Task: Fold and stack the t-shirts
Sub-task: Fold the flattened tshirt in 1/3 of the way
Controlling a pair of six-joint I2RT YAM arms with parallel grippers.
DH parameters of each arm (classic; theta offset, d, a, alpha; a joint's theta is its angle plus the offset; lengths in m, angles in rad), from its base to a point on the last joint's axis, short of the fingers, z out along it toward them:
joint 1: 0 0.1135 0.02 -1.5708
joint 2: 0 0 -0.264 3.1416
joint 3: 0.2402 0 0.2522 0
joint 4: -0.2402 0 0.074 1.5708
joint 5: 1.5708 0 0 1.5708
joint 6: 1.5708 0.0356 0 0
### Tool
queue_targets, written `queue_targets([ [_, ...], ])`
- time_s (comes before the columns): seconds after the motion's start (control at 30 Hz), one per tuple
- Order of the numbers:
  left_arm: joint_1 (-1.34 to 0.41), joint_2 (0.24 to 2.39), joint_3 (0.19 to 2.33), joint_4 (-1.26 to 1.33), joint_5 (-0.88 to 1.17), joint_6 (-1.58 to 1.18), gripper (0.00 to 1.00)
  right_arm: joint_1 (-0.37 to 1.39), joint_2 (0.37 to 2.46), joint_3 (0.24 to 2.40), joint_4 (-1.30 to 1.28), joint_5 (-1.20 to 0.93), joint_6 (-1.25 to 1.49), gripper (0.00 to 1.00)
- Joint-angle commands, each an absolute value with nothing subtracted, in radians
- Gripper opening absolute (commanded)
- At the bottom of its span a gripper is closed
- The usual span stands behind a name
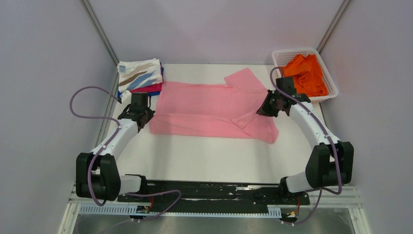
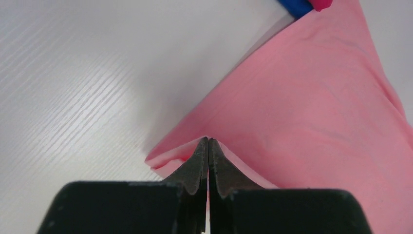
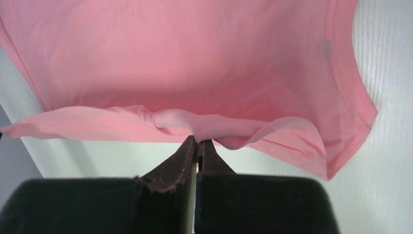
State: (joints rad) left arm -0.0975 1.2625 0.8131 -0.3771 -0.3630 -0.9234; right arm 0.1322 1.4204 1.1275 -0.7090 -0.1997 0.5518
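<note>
A light pink t-shirt (image 1: 209, 108) lies spread across the middle of the table. My left gripper (image 1: 144, 120) is shut on its near left hem corner; the left wrist view shows the jaws pinching the pink cloth (image 2: 302, 107). My right gripper (image 1: 259, 111) is shut on the shirt's right side near a sleeve and lifts a fold of pink cloth (image 3: 195, 63) off the table. A folded stack, with the white streak-print tee (image 1: 140, 74) on top of magenta and blue tees, sits at the back left. An orange t-shirt (image 1: 307, 73) lies crumpled in the basket.
The white lattice basket (image 1: 330, 86) stands at the back right corner. Grey walls enclose the table at the back and both sides. The blue and magenta stack corner (image 2: 304, 6) shows at the top of the left wrist view. Bare white tabletop (image 1: 214, 156) lies before the shirt.
</note>
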Motion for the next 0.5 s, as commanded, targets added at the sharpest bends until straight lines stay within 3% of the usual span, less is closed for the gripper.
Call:
queue_targets([
  [0.0, -0.088, 1.324, 0.864, -0.232, -0.342, -0.874, 0.00, 0.120, 1.488, 1.215, -0.647, -0.188, 0.462, 0.00],
  [0.27, -0.087, 1.529, 0.954, -0.143, -0.353, -0.841, 0.00, 0.100, 1.708, 1.369, -0.641, -0.089, 0.312, 0.01],
  [0.33, -0.087, 1.584, 0.992, -0.148, -0.357, -0.838, 0.01, 0.094, 1.774, 1.421, -0.637, -0.074, 0.298, 0.08],
  [0.4, -0.086, 1.635, 1.049, -0.197, -0.361, -0.835, 0.19, 0.091, 1.833, 1.481, -0.633, -0.083, 0.296, 0.12],
  [0.43, -0.085, 1.657, 1.067, -0.210, -0.363, -0.827, 0.48, 0.092, 1.856, 1.514, -0.633, -0.084, 0.300, 0.20],
  [0.47, -0.086, 1.664, 1.097, -0.229, -0.363, -0.814, 0.62, 0.091, 1.873, 1.534, -0.636, -0.089, 0.307, 0.29],
])
